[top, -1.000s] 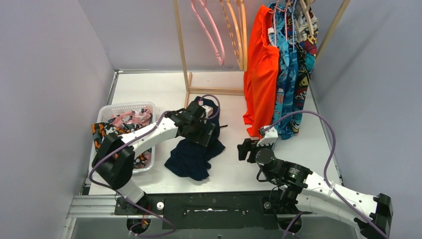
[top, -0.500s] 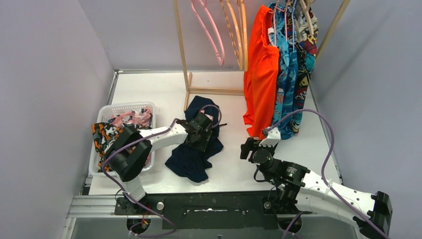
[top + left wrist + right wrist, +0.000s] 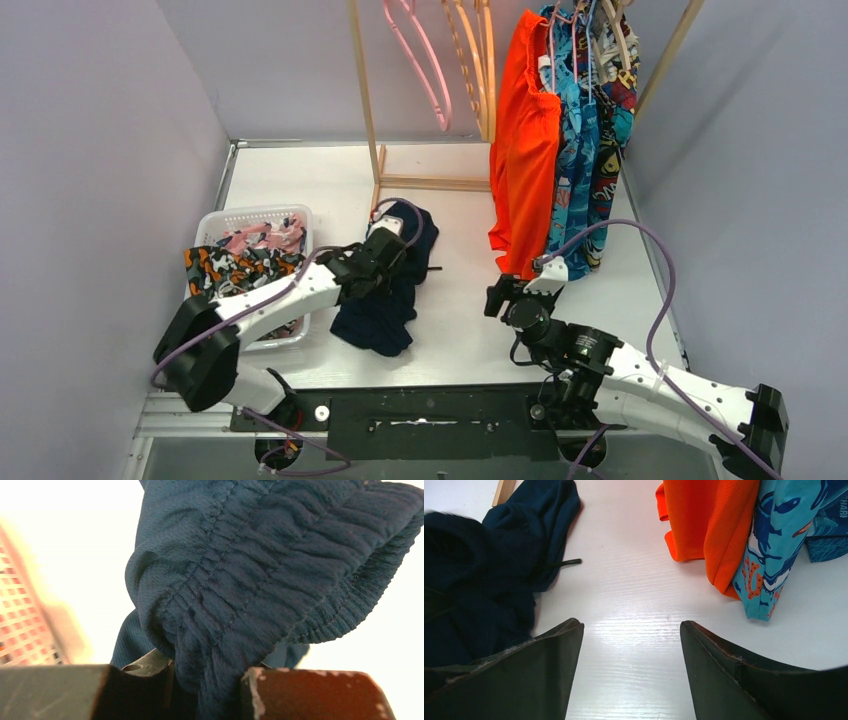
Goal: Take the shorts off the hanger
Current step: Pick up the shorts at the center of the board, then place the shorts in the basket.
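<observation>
My left gripper (image 3: 375,262), clamped on plain navy mesh shorts (image 3: 385,312), was still low over the table; right gripper (image 3: 631,645) gaped empty.

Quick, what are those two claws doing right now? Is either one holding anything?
Left gripper: closed on the navy shorts.
Right gripper: open, holding nothing.

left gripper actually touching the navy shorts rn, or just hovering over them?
Touching. The left wrist view shows the elastic waistband of the navy shorts pinched in the left gripper, with fabric bunched against both fingers.
</observation>
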